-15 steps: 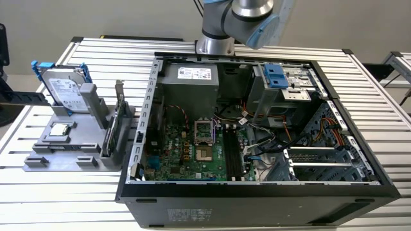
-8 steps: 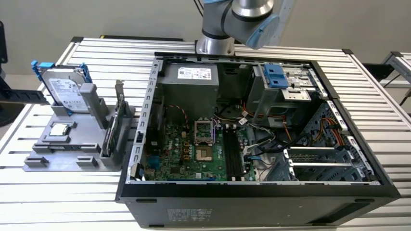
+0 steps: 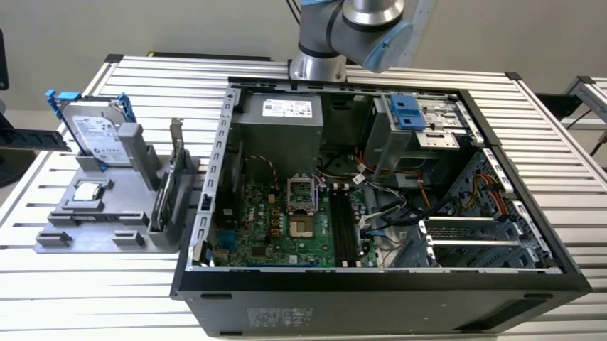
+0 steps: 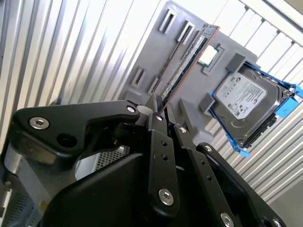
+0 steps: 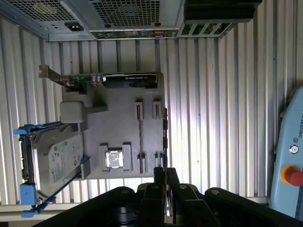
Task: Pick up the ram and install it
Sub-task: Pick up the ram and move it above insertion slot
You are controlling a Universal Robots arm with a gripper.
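Hovering above fixture (image 5: 118, 127) in first wrist view: gripper (image 5: 164, 171), jaws nearly together, holding a ram stick; another (image 5: 164, 137) on edge in fixture slots, not gripped; fixture at nine o'clock of case (image 3: 379, 298) in exterior view; judgement: clean pick needs jaws straddling board mid-length, square.

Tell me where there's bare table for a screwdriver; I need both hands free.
Free: the table slats at the exterior view's lower left, beside the grey holder, and the strip on the exterior view's right of the computer case. Crowded: the holder, carrying hard drive, processor and ram, and the cable-filled case.
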